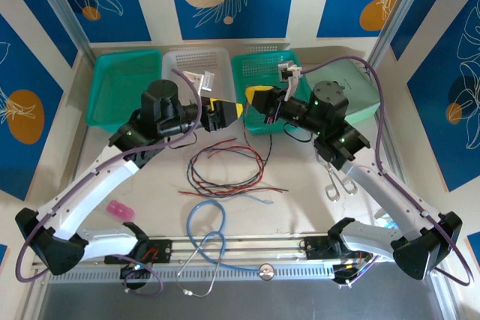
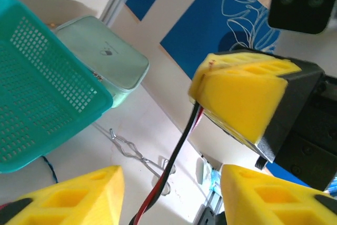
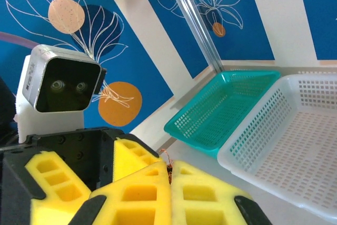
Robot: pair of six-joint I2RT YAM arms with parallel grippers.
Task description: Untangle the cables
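**Lot: tangled cables point(image 1: 225, 171), red and black, one end lifted**

Right gripper point(image 1: 257, 100): fingers pressed together on red and black strands, which hang down to the loose tangle lying mid-table point(image 1: 292, 201). Left gripper point(image 1: 229, 110): tip to tip with the right gripper, jaws apart, the hanging strands passing between its fingers, unclamped.

two teal baskets point(image 1: 120, 89), one white basket point(image 1: 180, 61), one blue tube point(image 1: 206, 201), several thin cables point(image 2: 181, 147)

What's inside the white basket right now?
In the white basket, the open mesh floor looks bare. The left gripper and arm cover its front edge from above, but the right wrist camera shows that edge.
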